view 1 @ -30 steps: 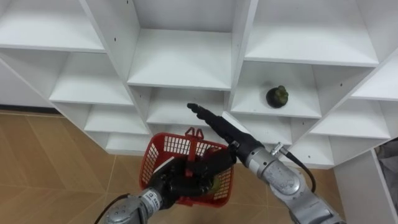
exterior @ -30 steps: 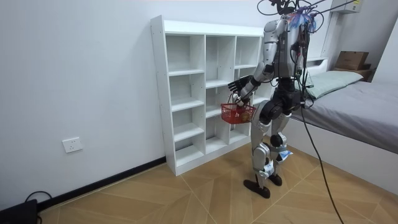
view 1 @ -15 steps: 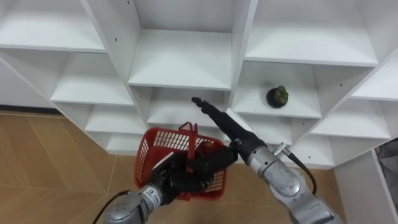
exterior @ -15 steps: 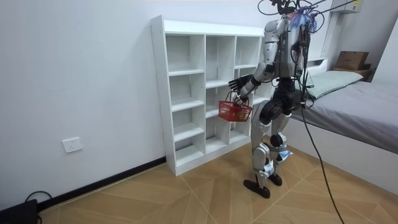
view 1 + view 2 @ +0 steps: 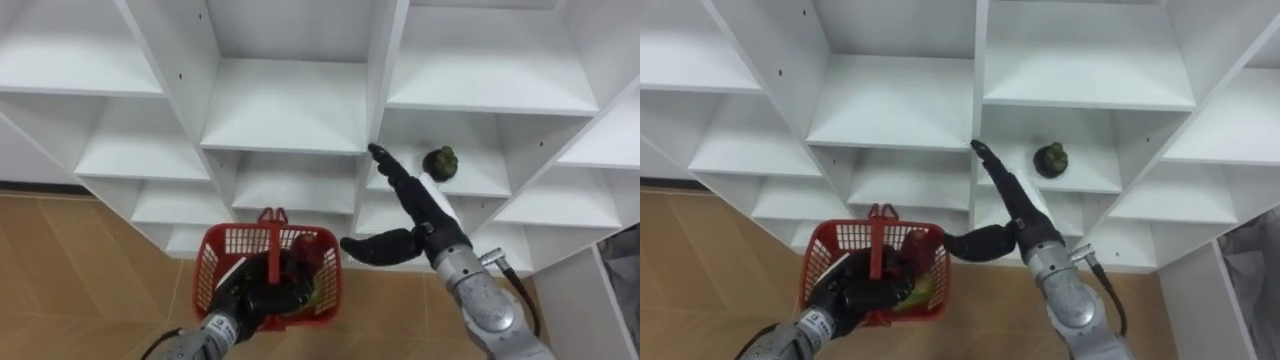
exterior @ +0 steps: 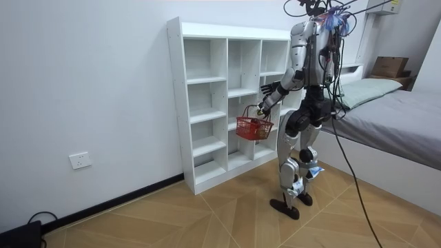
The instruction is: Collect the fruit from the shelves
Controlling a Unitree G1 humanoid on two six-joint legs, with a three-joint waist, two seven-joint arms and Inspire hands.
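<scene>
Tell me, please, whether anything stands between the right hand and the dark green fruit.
Nothing visible does: the open right hand is before the compartment where the dark green round fruit sits, with only the white shelf's upright divider beside its fingertips.

— What holds things here?
— A tall white closet (image 5: 285, 110) of open cubbies, four columns wide. It stands on a wood-patterned floor (image 5: 70, 270) against a white wall (image 6: 96, 89).
— What lies on the shelves?
— One dark green fruit (image 5: 440, 162) rests on a shelf board in the second column from the robot's right, apart from the cubby walls.
</scene>
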